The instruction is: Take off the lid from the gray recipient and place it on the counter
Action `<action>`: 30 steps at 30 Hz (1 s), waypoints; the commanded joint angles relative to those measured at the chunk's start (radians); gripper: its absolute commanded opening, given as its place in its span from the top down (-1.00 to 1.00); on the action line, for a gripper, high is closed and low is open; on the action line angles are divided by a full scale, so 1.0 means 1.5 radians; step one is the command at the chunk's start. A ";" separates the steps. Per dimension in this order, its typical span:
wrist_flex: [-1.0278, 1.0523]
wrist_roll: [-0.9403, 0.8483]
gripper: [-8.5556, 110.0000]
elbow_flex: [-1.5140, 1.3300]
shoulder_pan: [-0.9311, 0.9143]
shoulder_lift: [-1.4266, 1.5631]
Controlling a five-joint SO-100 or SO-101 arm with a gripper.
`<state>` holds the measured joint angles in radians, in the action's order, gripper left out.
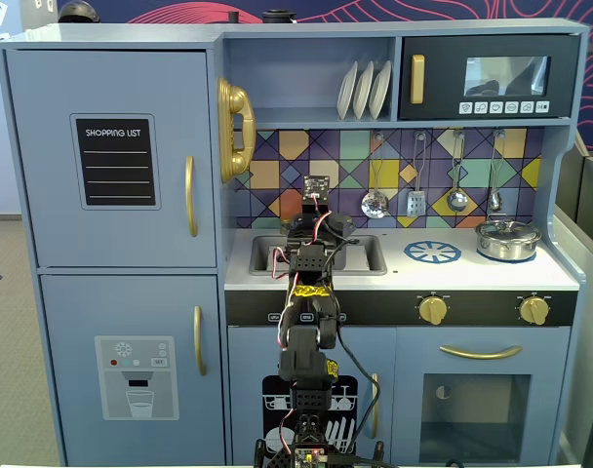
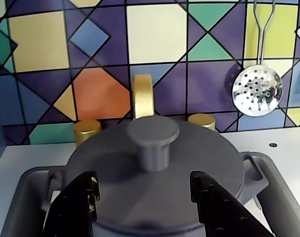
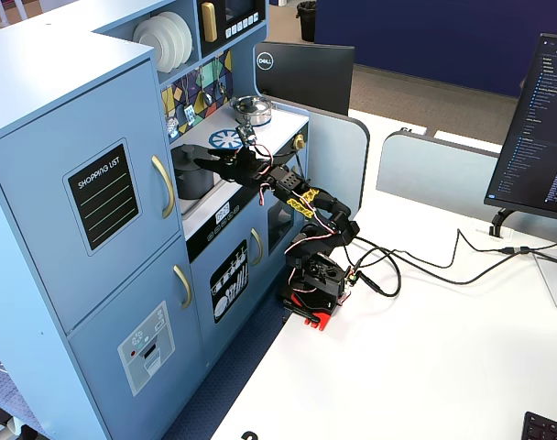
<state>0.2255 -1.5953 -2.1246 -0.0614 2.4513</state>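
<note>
Clearly not far along: flat round dark-gray lid [image 2: 155,163] with its small knob sits on top of the dark-gray round pot [image 2: 150,228], down in the sunken sink [image 2: 21,197] of the blue toy kitchen, as seen in the wrist view. Black two-finger gripper [image 2: 145,197] spread wide, one finger on each side of the knob, pinching nothing. Left to do: close on the knob, lift the lid off, and set it down on the flat white counter [image 1: 394,273] beside the sink, maybe near the blue burner print [image 1: 432,253].
</note>
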 commanded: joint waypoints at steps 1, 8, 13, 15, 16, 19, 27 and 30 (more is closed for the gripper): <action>-0.036 -0.005 0.62 0.067 -0.007 -0.042; -0.046 -0.010 0.63 0.132 -0.004 -0.126; -0.071 -0.012 0.65 0.148 -0.001 -0.173; -0.077 -0.012 0.65 0.156 -0.001 -0.191; -0.078 -0.013 0.65 0.164 -0.001 -0.201; -0.082 -0.013 0.66 0.185 0.002 -0.229; -0.101 -0.018 0.71 0.200 0.000 -0.279; -0.105 -0.019 0.86 0.200 0.002 -0.283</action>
<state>0.0936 -1.6137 -1.8837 -0.0583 2.0264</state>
